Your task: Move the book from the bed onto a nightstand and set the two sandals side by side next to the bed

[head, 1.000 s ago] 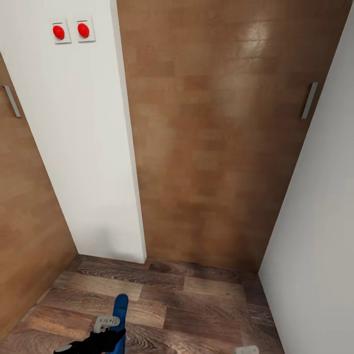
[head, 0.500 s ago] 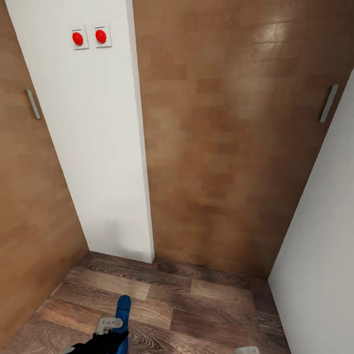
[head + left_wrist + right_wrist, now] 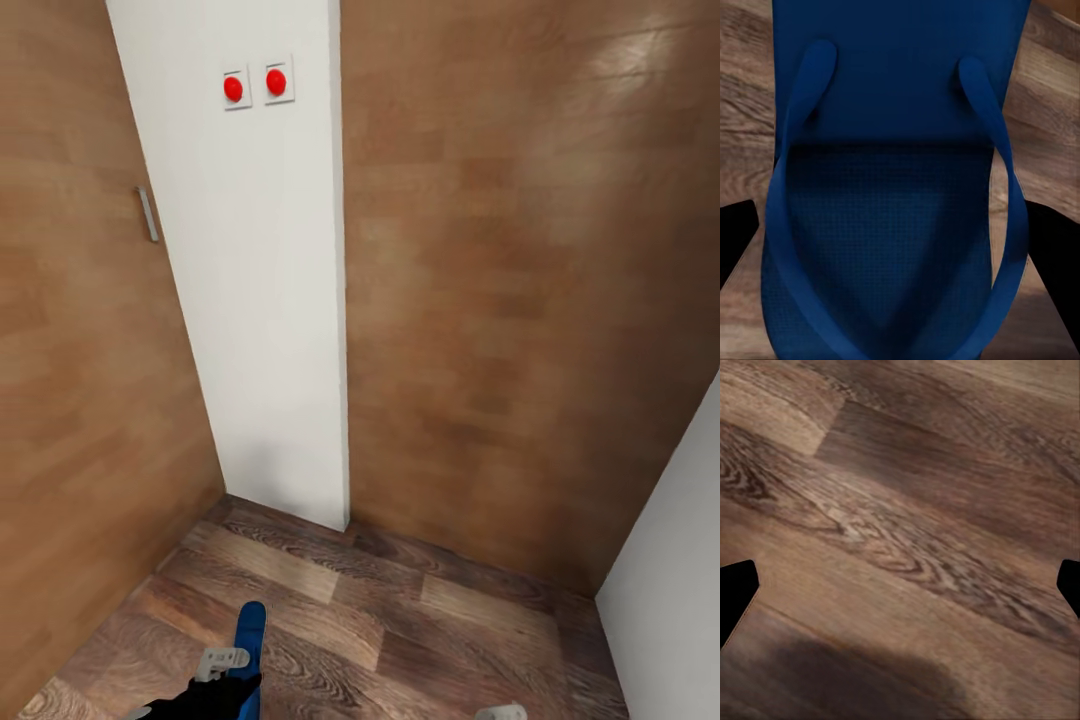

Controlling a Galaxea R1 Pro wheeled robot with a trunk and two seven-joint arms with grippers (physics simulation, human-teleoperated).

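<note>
Sandal (image 3: 896, 195), bright blue, long and narrow with looping straps, sits pinched in my left claw (image 3: 222, 672), its long axis running straight out ahead of the fingers. Beyond the claw stand wood-grain doors (image 3: 520, 290) and a white wall strip (image 3: 265, 300) over plank floor (image 3: 400, 620). My right claw (image 3: 900, 592) hangs spread and bare above the planks.

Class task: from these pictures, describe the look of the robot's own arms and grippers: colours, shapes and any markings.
The left gripper has a pale grey, blocky tip with small dark marks, mounted on a black arm. In the left wrist view its fingers appear as plain black wedges. The right gripper shows a pale grey tip; its fingers are likewise black. No cables visible.
</note>
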